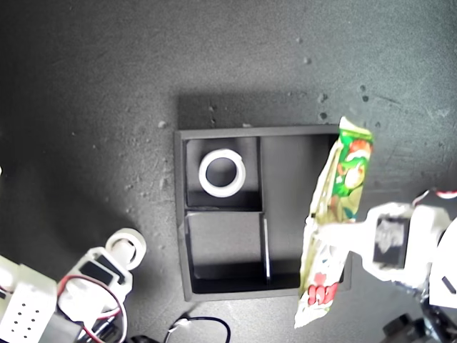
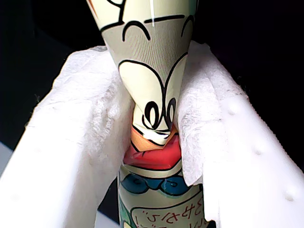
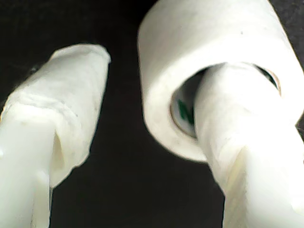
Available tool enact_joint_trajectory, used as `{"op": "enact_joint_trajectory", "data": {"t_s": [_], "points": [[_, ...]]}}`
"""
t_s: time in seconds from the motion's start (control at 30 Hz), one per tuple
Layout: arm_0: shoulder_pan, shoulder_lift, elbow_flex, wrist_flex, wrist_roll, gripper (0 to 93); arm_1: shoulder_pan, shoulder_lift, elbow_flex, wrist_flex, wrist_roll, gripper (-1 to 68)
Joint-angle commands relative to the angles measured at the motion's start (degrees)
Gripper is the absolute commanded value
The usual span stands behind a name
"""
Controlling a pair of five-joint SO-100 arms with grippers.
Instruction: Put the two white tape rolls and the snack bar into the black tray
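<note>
I am clamping my first gripper [image 2: 154, 137] tight on the snack bar [image 1: 334, 221], padded fingers [image 2: 90, 123] pinching its wrapper in at the waist, and I am holding it over the black tray [image 1: 181, 214] at the exterior view's right, along the wall of the long compartment, with its lower end hanging past the tray's near rim. My second gripper [image 3: 142, 123] is standing apart, one finger [image 3: 242, 142] poked through the hole of the thicker tape roll [image 3: 190, 57] and the other finger clear of it, so nothing is squeezing that roll; it is sitting on the table outside the tray, toward the exterior view's lower left. The flatter tape roll [image 1: 222, 173] is lying in a small square compartment. I am judging the bar's risk as misalignment: released like this, it could land straddling the rim or tip out. The hooked roll could slide off my finger if I lift without closing.
</note>
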Motion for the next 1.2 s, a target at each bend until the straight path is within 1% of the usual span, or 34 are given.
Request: {"op": "enact_joint_trajectory", "data": {"t_s": [0.0, 0.07, 0.13, 0.27, 0.4, 0.47, 0.5, 0.57, 0.6, 0.7, 0.77, 0.8, 0.87, 0.93, 1.17], "points": [[-0.79, -1.14, -2.72, -1.41, -0.62, 14.0, -0.26, -2.90, -6.77, 1.14, -1.14, -0.5], [-0.97, -2.46, -2.81, -2.29, -1.05, 11.0, 0.97, -6.59, -9.14, 2.55, -0.88, -0.5], [-1.23, -2.99, -2.55, -2.72, -2.11, 4.9, 2.46, -8.35, -8.35, 2.55, -0.09, -0.4], [-1.93, -0.88, -1.14, -2.37, -2.55, 0.5, 4.22, -10.11, -4.75, 0.97, 1.32, -0.4], [-4.04, 8.00, -2.46, 5.10, -0.18, 0.0, 5.71, -10.11, 1.32, -1.85, 3.16, -0.2], [-5.98, 12.30, -5.80, 10.28, 3.43, 0.0, 6.15, -10.11, 3.25, -2.11, 3.60, 0.5], [-7.03, 13.71, -8.53, 12.48, 5.89, 0.0, 6.24, -10.11, 3.87, -2.11, 3.87, 5.2], [-8.79, 14.41, -15.38, 15.56, 12.30, 0.0, 6.06, -10.11, 4.66, -1.93, 4.22, 17.5], [-9.76, 13.71, -19.16, 17.05, 14.77, 0.0, 5.71, -10.11, 4.57, -1.67, 4.31, 20.2], [-11.60, 6.68, -35.77, 23.03, 20.65, 0.0, 4.31, -10.11, 1.85, 0.97, 4.31, 23.0], [-12.30, -2.20, -51.33, 28.74, 23.29, 0.0, 3.60, -10.11, -1.67, 3.78, 4.22, 21.4], [-12.57, -7.91, -60.64, 32.08, 24.26, 0.0, 3.34, -10.11, -4.22, 5.45, 4.13, 18.3], [-12.57, -17.05, -74.09, 33.84, 26.28, 0.0, 2.90, -10.11, -10.20, 8.79, 4.22, 9.0], [-12.74, -22.06, -78.84, 33.84, 26.10, 0.0, 2.81, -10.11, -17.14, 12.83, 5.80, 0.7], [-11.87, -34.54, -83.06, 33.84, 22.68, 0.0, 4.92, -10.11, -42.36, 29.44, 24.26, -0.5]]}}
